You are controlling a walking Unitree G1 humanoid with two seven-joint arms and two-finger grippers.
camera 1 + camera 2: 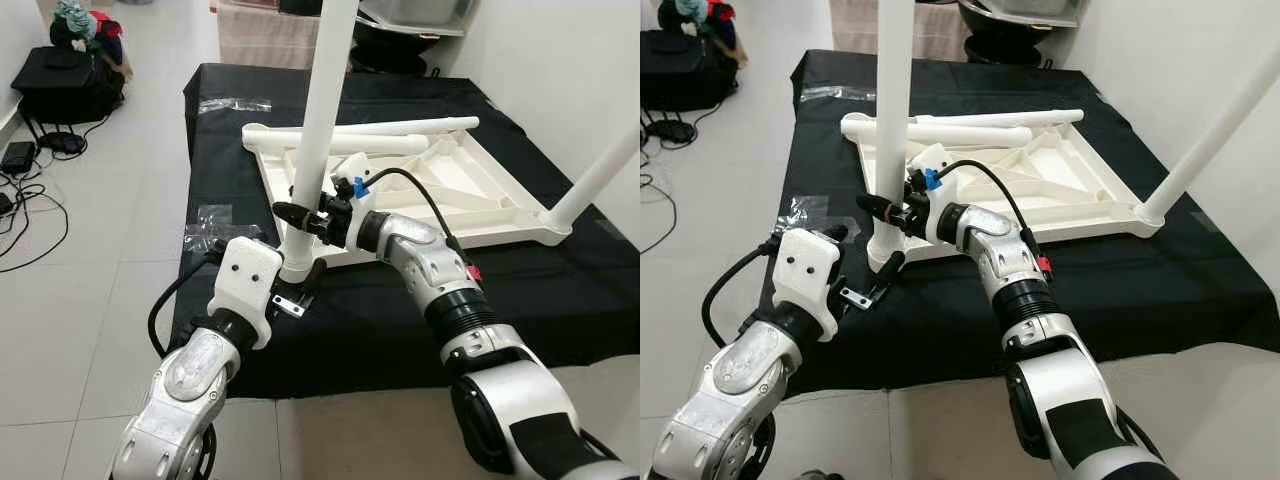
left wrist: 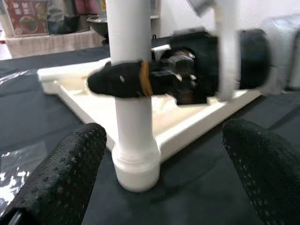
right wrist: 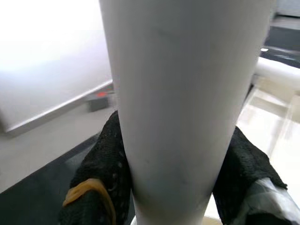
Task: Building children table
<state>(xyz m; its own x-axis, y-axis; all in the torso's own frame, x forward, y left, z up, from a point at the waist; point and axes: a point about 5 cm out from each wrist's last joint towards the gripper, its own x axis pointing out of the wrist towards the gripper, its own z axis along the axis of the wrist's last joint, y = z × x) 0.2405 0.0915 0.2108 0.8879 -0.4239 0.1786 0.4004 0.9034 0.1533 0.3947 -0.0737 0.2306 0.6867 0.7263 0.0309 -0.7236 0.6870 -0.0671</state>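
Observation:
The white children's table top (image 1: 480,205) lies upside down on a black cloth. One white leg (image 1: 318,130) stands upright in its near-left corner socket (image 2: 136,168). My right gripper (image 1: 300,215) is shut on this leg low down, its black fingers (image 3: 101,178) pressed on both sides of the tube (image 3: 178,93). My left gripper (image 2: 164,140) is open just in front of the socket, its fingers (image 2: 61,173) wide apart and not touching it. A second leg (image 1: 600,170) stands at the near-right corner. Two loose legs (image 1: 400,127) lie along the far edge.
The black cloth (image 1: 400,310) covers a low platform ending near my arms. Strips of clear tape lie on its left side. A black bag (image 1: 65,85) and cables (image 1: 25,190) sit on the tiled floor to the left. A white wall (image 1: 560,60) rises on the right.

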